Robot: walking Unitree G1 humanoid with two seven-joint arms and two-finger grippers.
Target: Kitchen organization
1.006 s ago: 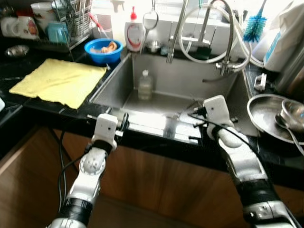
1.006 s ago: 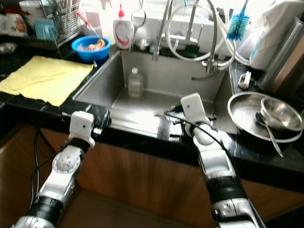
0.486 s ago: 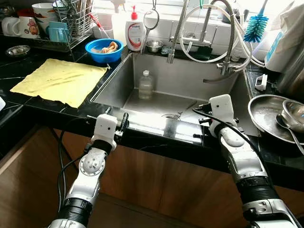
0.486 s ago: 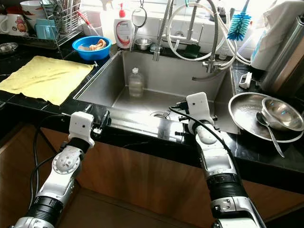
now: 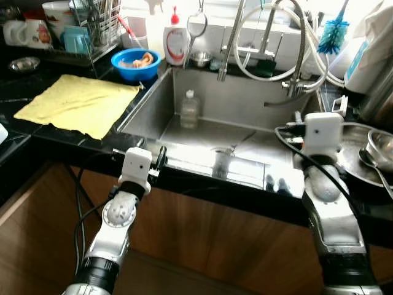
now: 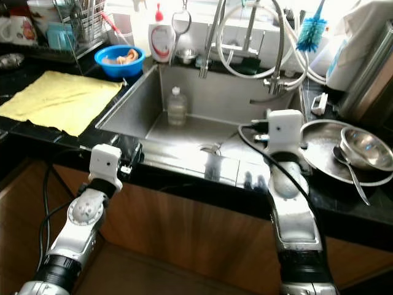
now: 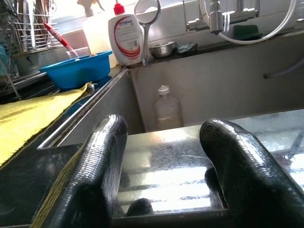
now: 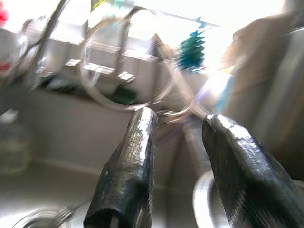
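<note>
— Steel everywhere: the sink (image 5: 153,104) has a clear plastic bottle (image 5: 188,110) standing at its back wall and a fork (image 5: 222,150) lying by the drain. Which is the robot after?

— Hard to say from "kitchen organization". The right gripper (image 8: 178,156) is raised at the sink's right end, next to the metal pan (image 6: 319,153) with the small bowl and spoon in it; its fingers stand apart and hold nothing. The left gripper (image 7: 166,164) rests at the front counter edge, also parted and empty.

— So how should the reach go?

— Probably slowly, keeping clear of the faucet hoses (image 5: 270,43) and coming down square over the pan's rim.

— Any writing?

— The white soap bottle (image 7: 126,40) carries a red-and-blue label, but its brand word is too small to read with confidence.
</note>
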